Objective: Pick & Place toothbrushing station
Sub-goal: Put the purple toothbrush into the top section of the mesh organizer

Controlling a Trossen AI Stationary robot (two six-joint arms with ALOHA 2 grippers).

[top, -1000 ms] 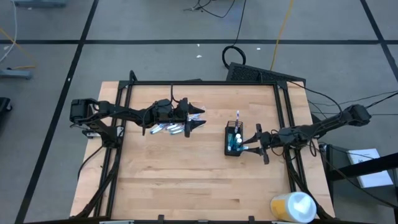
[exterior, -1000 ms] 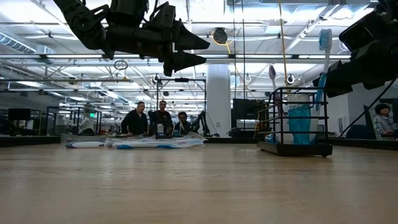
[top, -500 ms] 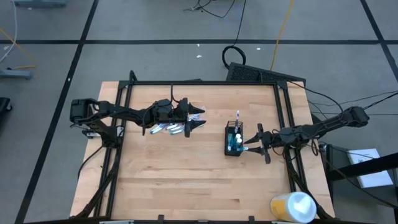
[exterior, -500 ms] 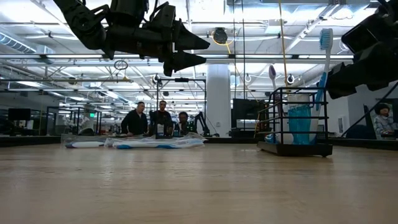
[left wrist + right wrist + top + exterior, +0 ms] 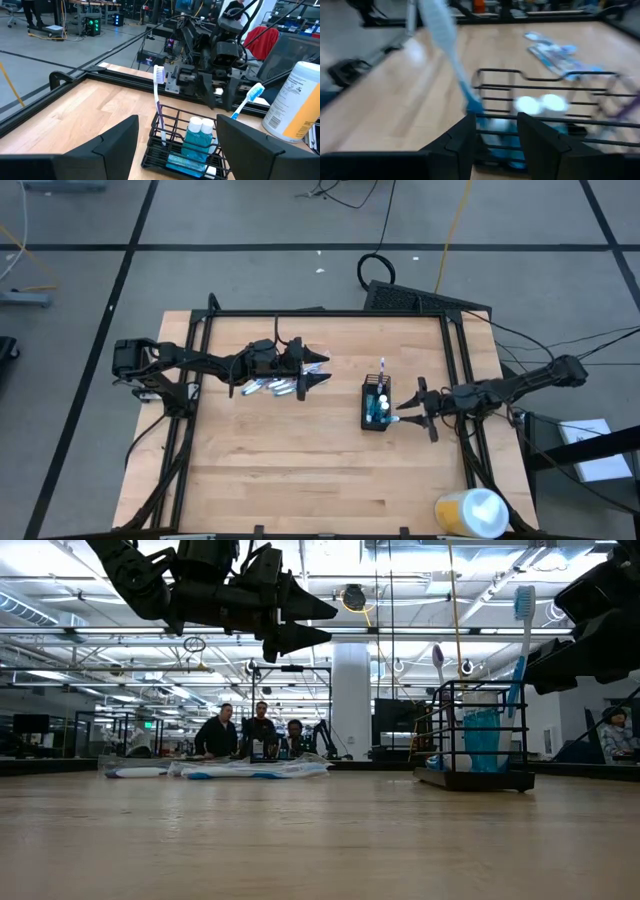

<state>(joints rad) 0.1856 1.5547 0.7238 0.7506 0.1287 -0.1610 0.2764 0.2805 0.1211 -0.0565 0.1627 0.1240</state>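
Note:
The black wire cup (image 5: pixel 376 406) stands on the table's right half, seen also in the low view (image 5: pixel 478 740). It holds white-capped blue tubes (image 5: pixel 196 137), an upright white toothbrush (image 5: pixel 158 100) and a blue-and-white toothbrush (image 5: pixel 519 640) that leans against the cup's rim on the right side. My right gripper (image 5: pixel 405 412) is open and empty just right of the cup, its fingers level and short of the leaning brush (image 5: pixel 445 45). My left gripper (image 5: pixel 322 370) is open and empty in the air above a pile of toothbrushes (image 5: pixel 268 387) lying on the table's far left part.
A yellow-and-white canister (image 5: pixel 470 512) stands at the table's near right corner. A black frame (image 5: pixel 330 313) runs along the table's far and side edges. Several people (image 5: pixel 255 730) stand in the room beyond the table. Bare wood lies across the table's near half.
My right gripper has drawn back a little toward the table's right edge, away from the blue-and-white toothbrush, which stays leaning in the cup.

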